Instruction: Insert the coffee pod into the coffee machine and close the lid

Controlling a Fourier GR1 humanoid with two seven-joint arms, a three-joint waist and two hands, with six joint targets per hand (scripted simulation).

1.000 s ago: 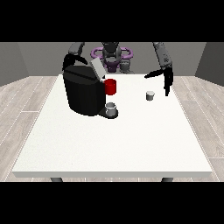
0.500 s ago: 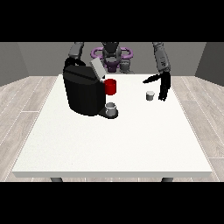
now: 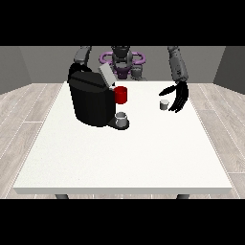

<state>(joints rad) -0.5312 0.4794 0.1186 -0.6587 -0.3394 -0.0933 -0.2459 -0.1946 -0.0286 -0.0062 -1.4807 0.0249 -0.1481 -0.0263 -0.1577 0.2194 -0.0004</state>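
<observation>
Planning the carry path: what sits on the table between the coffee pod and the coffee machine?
Front view: only bare white table lies between the coffee pod and the coffee machine. The robot hand at the view's right is beside the pod.

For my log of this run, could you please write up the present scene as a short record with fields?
coffee pod: small pale pod standing on the white table, not held
coffee machine: black, lid raised
red part: on the machine's front
cup: grey, at the machine's base
hand at the view's right: beside the pod, fingers relaxed
hand at the view's left: hidden behind the machine
</observation>
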